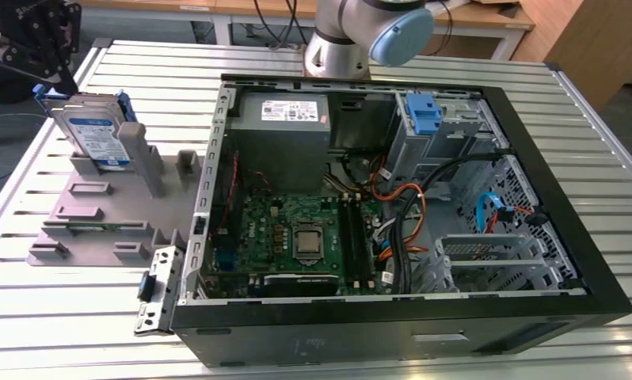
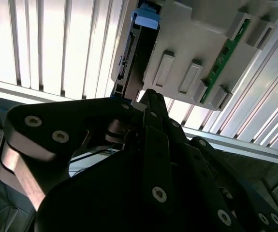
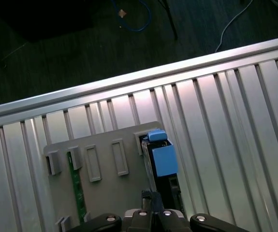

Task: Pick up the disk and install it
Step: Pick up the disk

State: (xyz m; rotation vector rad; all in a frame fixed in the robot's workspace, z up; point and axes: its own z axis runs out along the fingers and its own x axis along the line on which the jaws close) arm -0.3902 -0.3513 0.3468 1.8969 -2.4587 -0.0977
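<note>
The disk [image 1: 92, 134] stands on edge in a grey holder [image 1: 94, 218] at the exterior view's left, its blue-and-white label facing out and its blue carrier frame around it. My black gripper [image 1: 54, 85] sits at the disk's upper far corner, right against it. In the second wrist view the gripper [image 2: 149, 95] reaches the end of the disk [image 2: 126, 63]. In the first wrist view the disk [image 3: 164, 160] shows edge-on beside the holder [image 3: 105, 193], with the gripper [image 3: 150, 195] at its near end. The gripper does not clamp the disk.
An open computer case [image 1: 569, 261] lies on the slatted metal table [image 1: 612, 119] at the exterior view's right. Inside it are a grey power-supply box [image 1: 282, 111], a green board [image 1: 295, 237], loose cables [image 1: 411, 198] and a drive cage with a bare blue bracket [image 1: 425, 115].
</note>
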